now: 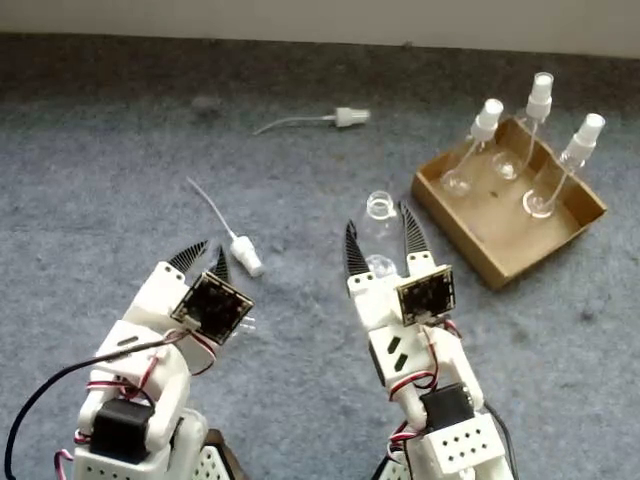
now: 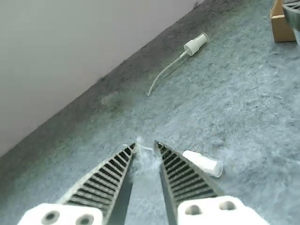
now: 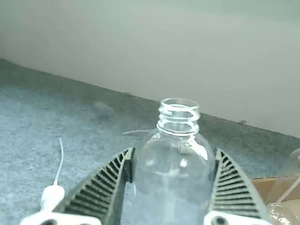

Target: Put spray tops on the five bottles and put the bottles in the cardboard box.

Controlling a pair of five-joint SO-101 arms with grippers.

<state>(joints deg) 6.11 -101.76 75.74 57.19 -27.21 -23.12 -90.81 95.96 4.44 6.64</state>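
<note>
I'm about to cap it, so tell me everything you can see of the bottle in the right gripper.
The clear bottle looks like transparent plastic and seems empty. It has a rounded shoulder and an open threaded neck with no spray top on it. It stands upright, a little way from the cardboard box. The right gripper holds it on two opposite sides of its body, below the shoulder.

2 arms point forward, side by side; left gripper (image 2: 145,146) shut, right gripper (image 3: 174,153) apparently clamping a bottle (image 3: 178,116).

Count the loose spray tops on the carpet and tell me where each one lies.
2. One spray top lies far out near the wall; the other lies just beside the left arm's jaws. Another could be hidden under the arms.
</note>
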